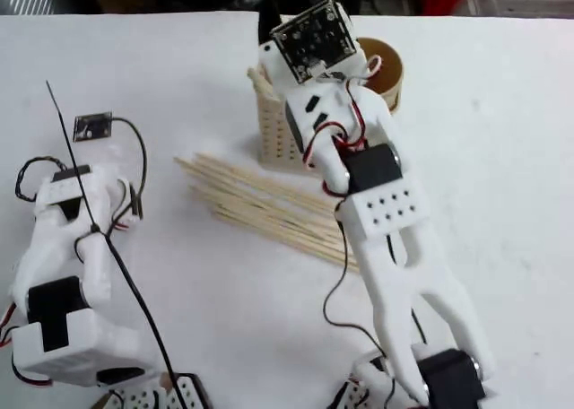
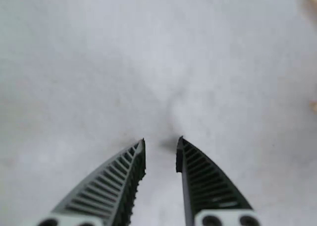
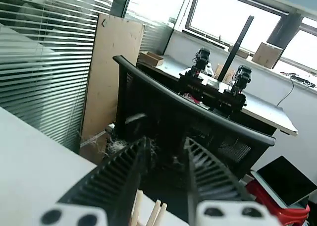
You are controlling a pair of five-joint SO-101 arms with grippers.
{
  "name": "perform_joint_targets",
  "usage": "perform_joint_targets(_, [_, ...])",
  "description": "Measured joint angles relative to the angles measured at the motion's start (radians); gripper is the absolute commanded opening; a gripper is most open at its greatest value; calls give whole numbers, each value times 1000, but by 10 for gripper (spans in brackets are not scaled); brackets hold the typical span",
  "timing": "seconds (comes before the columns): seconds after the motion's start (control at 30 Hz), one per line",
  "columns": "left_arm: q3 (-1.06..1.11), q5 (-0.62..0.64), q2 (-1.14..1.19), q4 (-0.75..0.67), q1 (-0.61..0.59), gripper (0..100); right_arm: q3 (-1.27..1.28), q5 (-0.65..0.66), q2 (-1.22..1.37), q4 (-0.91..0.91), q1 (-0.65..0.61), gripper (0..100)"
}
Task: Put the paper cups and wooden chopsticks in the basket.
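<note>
A pile of wooden chopsticks [image 1: 260,203] lies flat on the white table in the middle. Behind it stands the cream woven basket [image 1: 276,135], with a stick [image 1: 260,82] leaning out of its near corner. My right arm [image 1: 377,203] stretches over the basket and hides most of its opening. My right gripper [image 3: 166,144] points out past the table's far edge, open, with chopstick ends [image 3: 154,212] showing low between its fingers and not clamped. A brown paper cup [image 1: 387,68] stands upright just right of the basket, half hidden by the arm. My left gripper [image 2: 161,144] hovers open over bare table.
My left arm [image 1: 72,239] sits folded at the table's left side, with a black cable [image 1: 108,239] across it. Chopstick tips [image 2: 312,106] show at the edge of the left wrist view. A black office chair [image 3: 198,122] stands beyond the table's far edge.
</note>
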Motion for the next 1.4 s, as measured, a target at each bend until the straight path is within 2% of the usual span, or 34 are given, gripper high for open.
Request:
perform_joint_targets(0.13, [0, 0, 0, 0, 0, 120, 0, 0, -97, 198, -6, 57])
perform_joint_targets(0.3, [0, 0, 0, 0, 0, 120, -21, 25, -221, 615, -63, 87])
perform_joint_targets(0.4, [0, 0, 0, 0, 0, 120, -17, 83, -241, 858, -167, 104])
perform_joint_targets(0.5, [0, 0, 0, 0, 0, 120, 69, 152, -196, 961, -288, 113])
perform_joint_targets(0.6, [0, 0, 0, 0, 0, 120, 201, 239, -98, 947, -356, 112])
perform_joint_targets(0.7, [0, 0, 0, 0, 0, 120, 333, 307, 23, 848, -370, 112])
perform_joint_targets(0.87, [0, 0, 0, 0, 0, 120, 430, 334, 227, 615, -367, 110])
perform_joint_targets(0.97, [0, 0, 0, 0, 0, 120, 431, 339, 324, 548, -364, 109])
perform_joint_targets(1.07, [0, 0, 0, 0, 0, 120, 422, 339, 381, 526, -344, 102])
perform_joint_targets(1.2, [0, 0, 0, 0, 0, 120, 404, 339, 422, 519, -319, 11])
perform_joint_targets(1.4, [0, 0, 0, 0, 0, 120, 397, 339, 431, 516, -315, 15])
